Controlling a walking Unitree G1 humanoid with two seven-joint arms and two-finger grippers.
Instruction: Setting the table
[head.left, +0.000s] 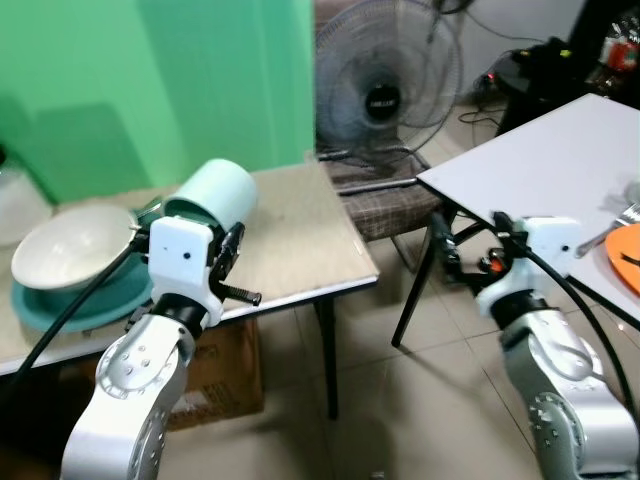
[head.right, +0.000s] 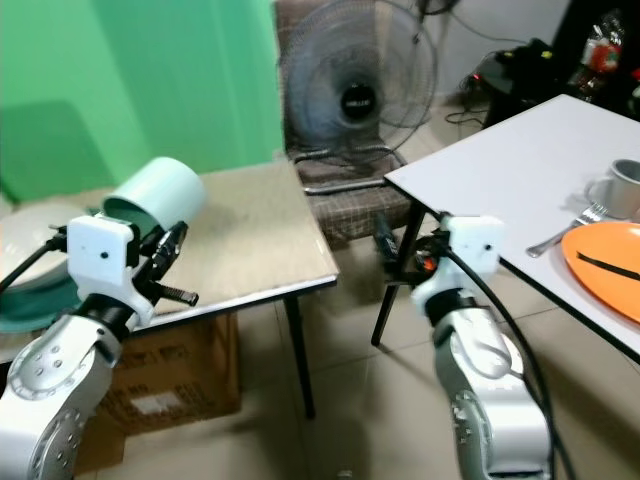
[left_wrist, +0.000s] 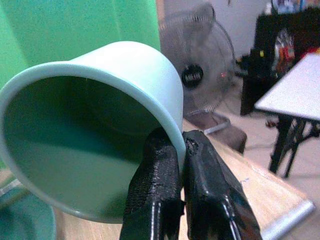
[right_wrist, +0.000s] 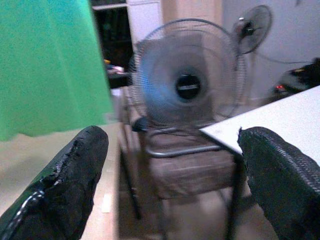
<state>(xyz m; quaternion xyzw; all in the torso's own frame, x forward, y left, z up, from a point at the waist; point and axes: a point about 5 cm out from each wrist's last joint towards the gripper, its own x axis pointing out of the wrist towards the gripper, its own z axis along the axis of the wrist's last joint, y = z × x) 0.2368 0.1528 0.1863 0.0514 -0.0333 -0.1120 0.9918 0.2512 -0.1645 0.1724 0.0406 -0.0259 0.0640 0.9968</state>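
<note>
A pale green cup (head.left: 215, 190) hangs tilted over the tan side table (head.left: 300, 235), its mouth facing back toward me. My left gripper (left_wrist: 181, 142) is shut on the cup's rim, one finger inside and one outside. A white bowl (head.left: 70, 245) rests on a teal plate (head.left: 60, 305) at the left of that table. My right gripper (right_wrist: 175, 175) is open and holds nothing, hovering in the gap beside the corner of the white dining table (head.left: 540, 160). An orange plate (head.right: 605, 265), a fork (head.right: 565, 232) and a metal mug (head.right: 625, 185) sit on the white table.
A standing fan (head.left: 385, 95) sits on a checked chair (head.left: 385, 205) between the two tables. A cardboard box (head.left: 220, 370) lies under the tan table. Tiled floor stretches between the tables. A green wall rises behind the tan table.
</note>
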